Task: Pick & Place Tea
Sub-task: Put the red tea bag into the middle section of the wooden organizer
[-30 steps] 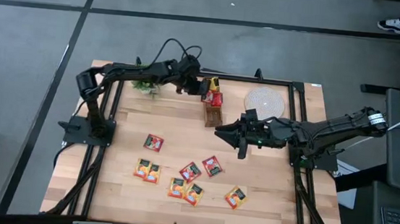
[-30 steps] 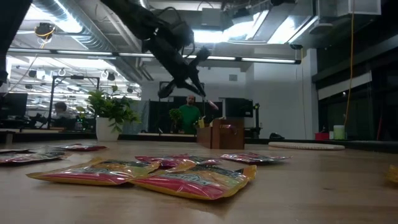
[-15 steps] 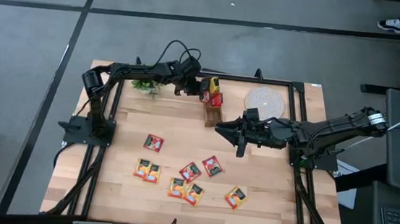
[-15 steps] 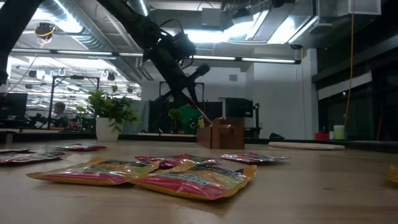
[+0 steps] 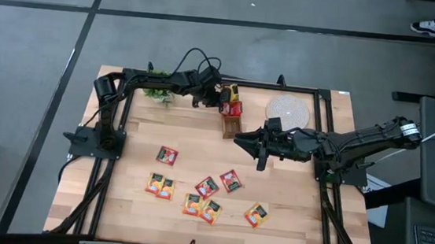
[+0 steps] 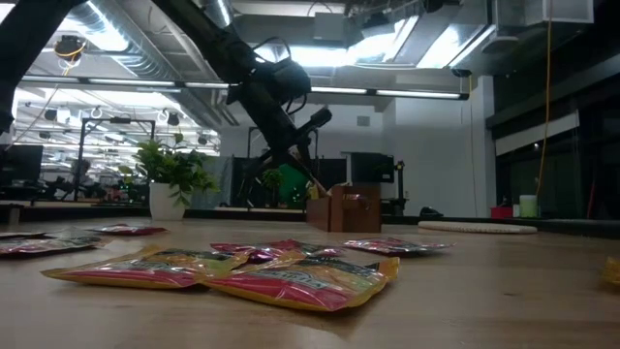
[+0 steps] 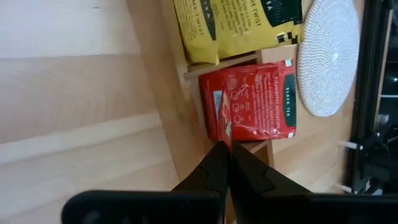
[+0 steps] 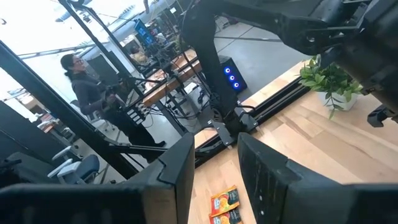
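Pinching a red tea sachet [image 7: 255, 102] by its corner, the left gripper [image 7: 225, 163] is lowering it into the wooden box [image 5: 231, 126] beside a yellow sachet [image 7: 236, 25]; such a thin hold risks it slipping or snagging the box wall, while the right gripper [image 5: 241, 142] is hovering half-spread, holding nothing
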Motion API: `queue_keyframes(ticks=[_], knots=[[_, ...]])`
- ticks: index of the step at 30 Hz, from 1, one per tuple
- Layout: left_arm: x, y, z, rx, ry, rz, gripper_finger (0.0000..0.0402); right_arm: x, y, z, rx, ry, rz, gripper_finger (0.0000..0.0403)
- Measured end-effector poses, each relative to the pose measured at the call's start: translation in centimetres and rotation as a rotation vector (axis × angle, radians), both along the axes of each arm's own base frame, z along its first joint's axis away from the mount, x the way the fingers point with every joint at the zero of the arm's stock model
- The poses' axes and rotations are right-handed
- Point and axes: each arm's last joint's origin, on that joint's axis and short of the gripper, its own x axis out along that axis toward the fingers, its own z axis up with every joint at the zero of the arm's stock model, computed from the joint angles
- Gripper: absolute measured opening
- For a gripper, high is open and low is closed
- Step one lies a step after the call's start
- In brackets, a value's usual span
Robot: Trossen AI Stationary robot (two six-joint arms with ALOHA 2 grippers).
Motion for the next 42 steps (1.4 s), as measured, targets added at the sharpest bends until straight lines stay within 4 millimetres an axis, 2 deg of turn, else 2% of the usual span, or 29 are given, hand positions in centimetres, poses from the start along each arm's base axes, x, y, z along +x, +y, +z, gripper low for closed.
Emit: queue_keyframes(ticks=[10, 21, 26, 35, 37, 42], knots=[[0.4, 0.0, 0.3, 0.030, -0.046, -0.011, 0.0009, 0.0, 0.0, 0.0, 0.002, -0.001, 0.000, 0.0125], [0.4, -0.1, 0.3, 0.008, -0.048, -0.010, 0.0069, 0.0, 0.0, 0.0, 0.002, -0.001, 0.001, 0.0125], [0.5, -0.1, 0.4, 0.003, -0.057, -0.011, 0.0083, 0.0, 0.0, 0.0, 0.002, -0.001, 0.001, 0.0125], [0.9, 0.0, 1.0, 0.011, -0.132, -0.034, 0.0084, 0.0, 0.0, 0.0, 0.002, -0.001, 0.001, 0.0125], [0.9, 0.0, 1.6, 0.049, -0.153, -0.058, 0.0082, 0.0, 0.0, 0.0, 0.002, -0.001, 0.001, 0.0125], [0.0, -0.3, 2.8, 0.141, -0.089, -0.073, 0.0041, 0.0, 0.0, 0.0, 0.002, -0.001, 0.001, 0.0125]])
